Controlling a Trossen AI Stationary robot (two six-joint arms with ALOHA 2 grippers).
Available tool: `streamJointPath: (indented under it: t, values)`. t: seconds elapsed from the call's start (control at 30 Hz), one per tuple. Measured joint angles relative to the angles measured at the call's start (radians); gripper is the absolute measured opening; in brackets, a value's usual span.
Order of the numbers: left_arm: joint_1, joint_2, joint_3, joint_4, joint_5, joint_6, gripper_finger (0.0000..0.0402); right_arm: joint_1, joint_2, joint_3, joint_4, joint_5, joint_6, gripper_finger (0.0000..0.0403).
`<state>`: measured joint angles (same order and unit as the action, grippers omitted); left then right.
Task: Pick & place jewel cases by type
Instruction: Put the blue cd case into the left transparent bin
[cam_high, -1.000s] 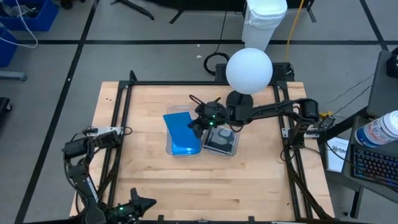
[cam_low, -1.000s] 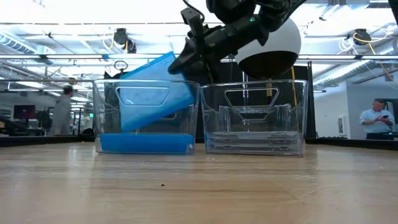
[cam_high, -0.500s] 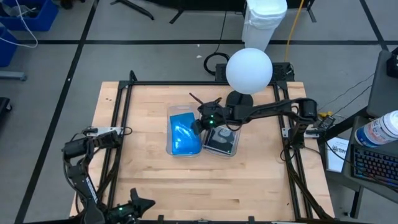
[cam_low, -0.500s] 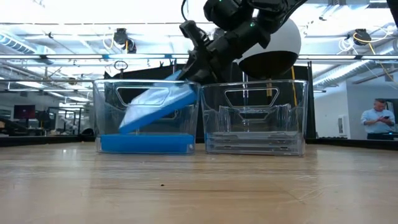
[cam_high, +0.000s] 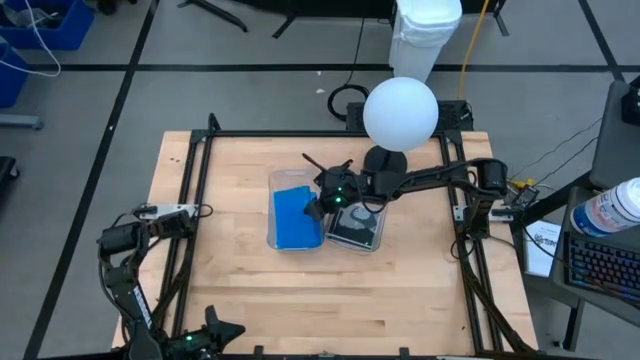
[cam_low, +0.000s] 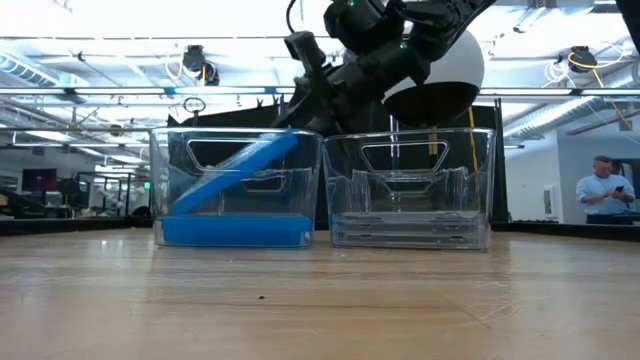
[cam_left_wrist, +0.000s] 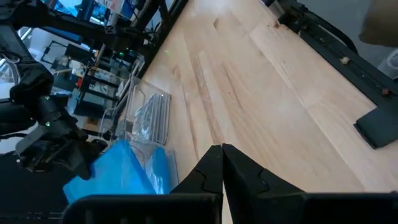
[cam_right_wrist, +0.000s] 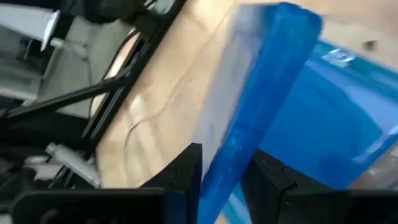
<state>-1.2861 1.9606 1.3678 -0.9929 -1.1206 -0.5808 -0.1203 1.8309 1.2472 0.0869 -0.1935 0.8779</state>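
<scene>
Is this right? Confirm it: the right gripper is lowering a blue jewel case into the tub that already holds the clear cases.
Not quite. The right gripper is lowering the blue jewel case into the tub that already holds blue cases, not clear ones. The clear cases lie in the neighbouring tub. The low view shows it: the tilted blue case leans over a blue stack.

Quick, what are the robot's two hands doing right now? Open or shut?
Left gripper: shut, holding nothing, parked at the table's edge.
Right gripper: over the left tub, fingers either side of the tilted blue jewel case; grip cannot be told.
</scene>
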Motion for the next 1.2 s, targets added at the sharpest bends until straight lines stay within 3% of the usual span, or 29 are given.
streamJointPath:
  t: [0.5, 0.7, 1.03, 1.2]
  values:
    - [0.008, 0.0, 0.0, 0.001, -0.004, 0.076, 0.0005, 0.018, -0.001, 0.0, -0.034, -0.018, -0.102, 0.0225]
    - [0.04, 0.001, 0.0, 0.001, 0.011, 0.057, 0.0024, 0.017, -0.001, 0.0, -0.07, -0.021, -0.145, 0.0233]
    - [0.132, 0.001, 0.0, 0.003, 0.172, 0.053, 0.0012, 0.023, -0.001, 0.0, -0.119, -0.02, -0.254, 0.0234]
    - [0.146, 0.001, 0.0, 0.02, 0.178, 0.094, 0.0009, 0.024, -0.032, 0.0, -0.116, -0.019, -0.297, 0.0244]
